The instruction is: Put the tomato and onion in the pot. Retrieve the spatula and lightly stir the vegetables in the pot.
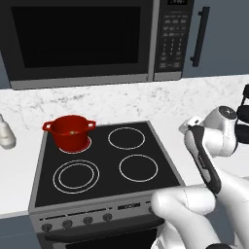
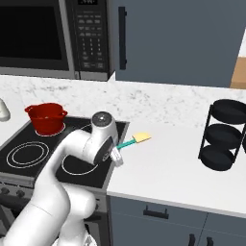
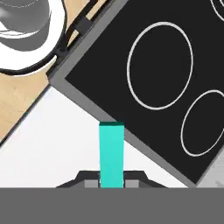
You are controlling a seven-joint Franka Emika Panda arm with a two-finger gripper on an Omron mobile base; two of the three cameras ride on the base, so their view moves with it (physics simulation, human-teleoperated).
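My gripper [image 3: 111,180] is shut on the teal-green handle of the spatula [image 3: 111,151]. The handle's free end sticks out over the white counter, just beside the stove's edge. From the right base view, the spatula [image 2: 136,140] lies low over the counter right of the stove, its pale yellow head pointing away from my gripper [image 2: 116,154]. I cannot tell whether it touches the counter. The red pot [image 1: 70,131] [image 2: 46,118] stands on the stove's back left burner, well away from the gripper. The tomato and onion are hidden.
The black stove top [image 1: 104,168] has three bare burners. A pale bottle [image 1: 5,134] stands on the counter left of the stove. A black tiered rack [image 2: 225,135] stands at the right. The microwave [image 1: 80,39] hangs above the stove.
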